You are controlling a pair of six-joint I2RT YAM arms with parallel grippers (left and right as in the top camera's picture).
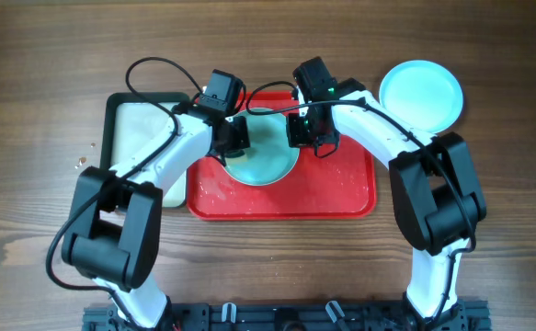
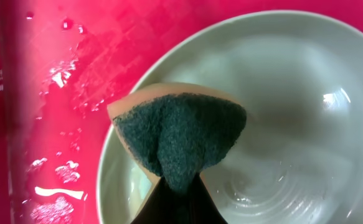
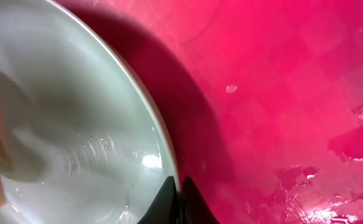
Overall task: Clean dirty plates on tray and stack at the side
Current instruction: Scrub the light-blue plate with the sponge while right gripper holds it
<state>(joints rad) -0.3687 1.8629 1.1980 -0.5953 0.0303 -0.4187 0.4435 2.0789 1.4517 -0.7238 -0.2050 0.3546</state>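
Observation:
A pale blue plate (image 1: 266,158) lies on the red tray (image 1: 341,198). My left gripper (image 1: 233,138) is shut on a sponge with a dark green scrub face (image 2: 181,140), pressed on the wet plate (image 2: 293,106) near its left rim. My right gripper (image 1: 306,133) is shut on the plate's right rim (image 3: 162,149), one finger inside and one outside. A second pale blue plate (image 1: 421,94) lies on the table at the right, off the tray. The white plate is not in view.
A black-rimmed tray with a pale inside (image 1: 143,138) stands left of the red tray. The red tray floor is wet, with droplets and foam (image 2: 56,186), also in the right wrist view (image 3: 330,186). The wooden table (image 1: 488,221) surrounds them.

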